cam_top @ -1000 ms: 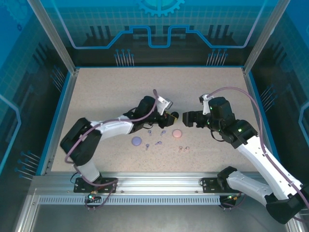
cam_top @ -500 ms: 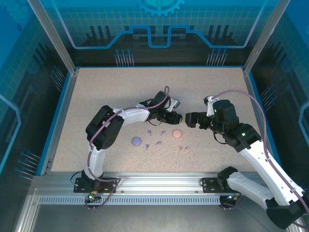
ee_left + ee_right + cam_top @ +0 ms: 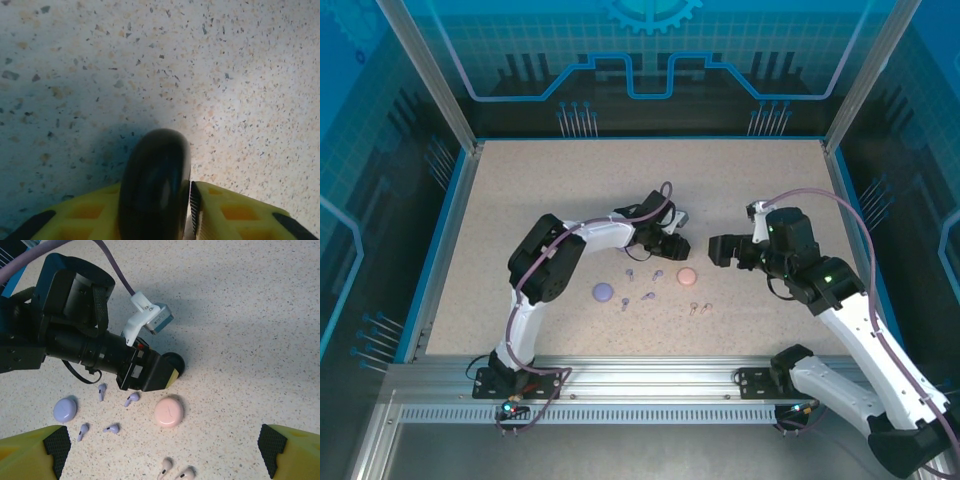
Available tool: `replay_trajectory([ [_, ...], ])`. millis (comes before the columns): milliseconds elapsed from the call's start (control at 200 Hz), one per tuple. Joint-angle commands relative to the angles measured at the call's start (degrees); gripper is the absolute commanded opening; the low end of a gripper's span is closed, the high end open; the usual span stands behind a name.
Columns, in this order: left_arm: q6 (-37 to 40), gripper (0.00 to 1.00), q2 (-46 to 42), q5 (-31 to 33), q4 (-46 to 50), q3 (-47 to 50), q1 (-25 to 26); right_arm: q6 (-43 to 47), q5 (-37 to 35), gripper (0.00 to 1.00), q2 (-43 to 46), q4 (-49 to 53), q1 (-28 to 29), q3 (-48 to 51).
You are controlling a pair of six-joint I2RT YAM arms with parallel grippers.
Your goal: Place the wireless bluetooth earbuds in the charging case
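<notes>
The left gripper (image 3: 673, 246) is letting go of what looks like a black round case (image 3: 155, 185), stood on its edge. The right gripper (image 3: 720, 250) hovers near the pink case (image 3: 169, 411), fingers spread wide.

The speckled table (image 3: 540, 190) had a lavender round case (image 3: 603, 291) and a pink round case (image 3: 687, 276) lying on it. Four small lavender earbuds (image 3: 648, 296) lay between them. Two pale pink earbuds (image 3: 700, 308) lay near the pink one.
</notes>
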State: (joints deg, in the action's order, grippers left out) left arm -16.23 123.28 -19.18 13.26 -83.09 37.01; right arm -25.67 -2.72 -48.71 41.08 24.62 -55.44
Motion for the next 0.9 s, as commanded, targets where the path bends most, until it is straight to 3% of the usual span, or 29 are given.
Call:
replay_trajectory([
  [0, 2.3, 0.41, -1.9, 4.7, 2.5, 0.5, -0.5, 2.5, 2.8, 1.0, 0.7, 2.8, -1.9, -0.8],
  [235, 4.3, 0.48, -10.7, 8.9, 2.0, 4.8, -1.2, 5.8, 5.4, 1.0, 0.3, 4.9, -3.3, -1.0],
  [380, 5.2, 0.51, -19.8, 12.1, 0.6, 10.2, -1.2, 5.7, 2.7, 1.0, -2.0, 9.8, -3.3, -3.1],
  [565, 5.8, 0.51, -33.0, 15.7, -3.5, 18.7, -1.4, 3.3, 4.9, 1.0, -7.3, 10.4, -2.6, -3.9],
  [895, 4.8, 0.6, -56.5, 22.5, -15.0, 35.4, -2.7, 1.0, -5.8, 0.86, -28.4, 9.4, 10.3, -7.8],
])
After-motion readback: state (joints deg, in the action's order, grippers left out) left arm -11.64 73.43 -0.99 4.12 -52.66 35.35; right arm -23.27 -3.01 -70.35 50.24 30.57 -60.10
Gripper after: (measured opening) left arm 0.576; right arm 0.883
